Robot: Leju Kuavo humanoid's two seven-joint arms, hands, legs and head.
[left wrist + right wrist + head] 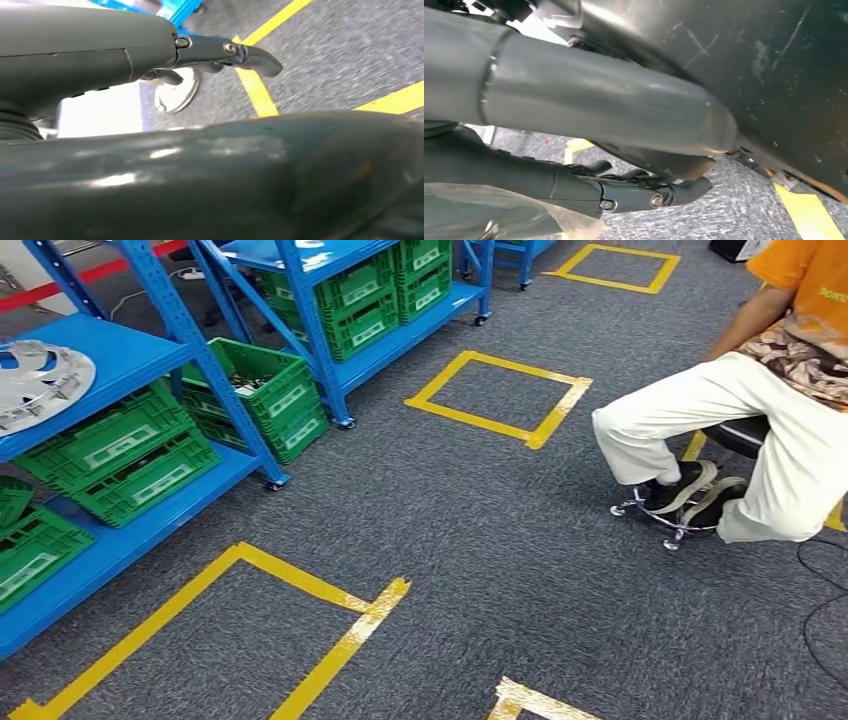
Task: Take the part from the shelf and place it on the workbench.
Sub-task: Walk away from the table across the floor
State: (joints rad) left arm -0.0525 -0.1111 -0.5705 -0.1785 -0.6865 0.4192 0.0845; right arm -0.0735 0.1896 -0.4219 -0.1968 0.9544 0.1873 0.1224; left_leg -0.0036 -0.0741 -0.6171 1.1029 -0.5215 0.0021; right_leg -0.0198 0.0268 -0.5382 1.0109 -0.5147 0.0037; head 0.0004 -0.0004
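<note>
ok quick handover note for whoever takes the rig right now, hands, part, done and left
Left hand: hanging by the robot's side, fingers held out over the carpet, holding nothing.
Right hand: also hanging low over the carpet, holding nothing.
Part: a silver hubcap lies on the upper level of the blue shelf at far left, untouched.
Green crates sit on the lower levels. A person sits on a stool at right.
Done: nothing yet.
Left: reach the shelf, take the hubcap, carry it to the workbench.

Silver spoked hubcap-like part (40, 383) lies flat on blue shelf (120, 355), upper tier, above green crates.
</note>
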